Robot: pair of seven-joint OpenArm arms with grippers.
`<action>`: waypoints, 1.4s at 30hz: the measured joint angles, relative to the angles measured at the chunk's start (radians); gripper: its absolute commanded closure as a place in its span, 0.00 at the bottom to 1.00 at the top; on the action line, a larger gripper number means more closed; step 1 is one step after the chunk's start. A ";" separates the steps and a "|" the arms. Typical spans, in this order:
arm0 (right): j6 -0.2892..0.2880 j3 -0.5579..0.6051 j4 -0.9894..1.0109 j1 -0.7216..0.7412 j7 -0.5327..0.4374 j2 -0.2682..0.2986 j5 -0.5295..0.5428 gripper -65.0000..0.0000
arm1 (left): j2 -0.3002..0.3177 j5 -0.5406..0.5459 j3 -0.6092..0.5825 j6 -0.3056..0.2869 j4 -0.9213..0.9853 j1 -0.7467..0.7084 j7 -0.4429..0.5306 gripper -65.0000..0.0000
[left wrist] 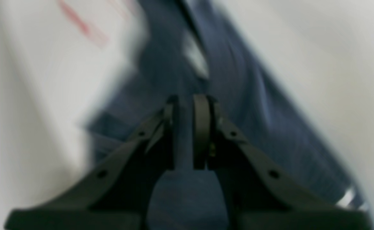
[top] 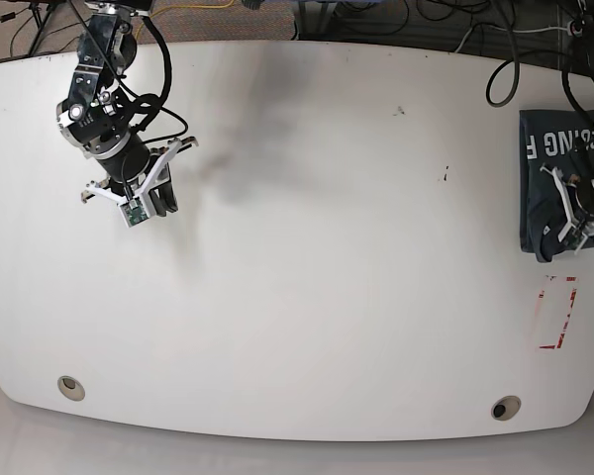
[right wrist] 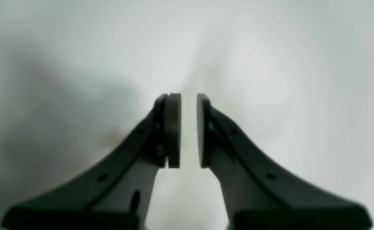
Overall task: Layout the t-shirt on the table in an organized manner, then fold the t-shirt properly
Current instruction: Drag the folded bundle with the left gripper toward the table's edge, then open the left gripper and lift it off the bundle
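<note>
One dark navy heathered t-shirt (top: 546, 188) bunched at the glossy white desk (top: 307, 247) edge, pinched in the left tool (left wrist: 187, 127); right tool (right wrist: 188, 131) empty, slightly parted; two metal grommets

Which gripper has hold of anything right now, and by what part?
The left gripper is shut on a fold of the t-shirt; blur hides which part. The right gripper holds nothing, its jaws slightly apart over the bare table.

Base view looks straight down over the whole table (top: 297, 297); both wrist views peer close along their jaws onto it
</note>
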State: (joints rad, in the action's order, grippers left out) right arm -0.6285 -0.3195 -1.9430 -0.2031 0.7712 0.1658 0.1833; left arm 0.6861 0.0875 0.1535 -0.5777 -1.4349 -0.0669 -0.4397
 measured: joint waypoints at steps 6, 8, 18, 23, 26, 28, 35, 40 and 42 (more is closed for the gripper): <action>0.000 0.000 0.000 0.000 0.000 0.000 0.000 0.88 | -0.002 0.150 0.063 -0.006 -0.111 -0.088 -0.114 0.89; 0.000 0.000 0.000 0.000 0.000 0.000 0.000 0.88 | -0.010 0.158 0.070 -0.006 -0.106 -0.122 -0.154 0.89; 0.001 -0.001 0.000 0.000 0.000 0.001 0.002 0.88 | -0.087 0.160 0.132 -0.008 -0.014 -0.224 -0.142 0.89; 0.000 -0.001 -0.001 0.000 -0.001 0.000 0.001 0.88 | -0.074 0.183 0.151 -0.007 0.074 -0.216 -0.104 0.89; 0.000 0.002 -0.001 0.000 0.000 -0.002 0.003 0.88 | -0.064 0.188 0.154 -0.007 0.117 -0.203 -0.081 0.89; 0.000 0.000 -0.001 0.000 0.000 0.000 0.003 0.88 | -0.063 0.201 0.168 -0.008 0.136 -0.203 -0.067 0.89; 0.000 -0.001 -0.001 0.000 0.000 -0.008 0.000 0.88 | -0.060 0.174 0.240 -0.110 0.152 -0.216 -0.070 0.89; 0.000 0.000 -0.001 -0.001 0.000 -0.024 0.000 0.88 | -0.068 0.150 0.286 -0.121 0.097 -0.219 -0.161 0.89; 0.000 0.000 -0.001 0.000 0.000 -0.024 0.000 0.88 | -0.073 0.135 0.301 -0.122 0.035 -0.227 -0.205 0.89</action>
State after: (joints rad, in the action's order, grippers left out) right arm -0.6285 -0.3191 -1.9442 -0.2035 0.7708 0.1413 0.1833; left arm 0.6128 0.2226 0.4545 -0.6994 -1.3998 -0.2939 -0.6449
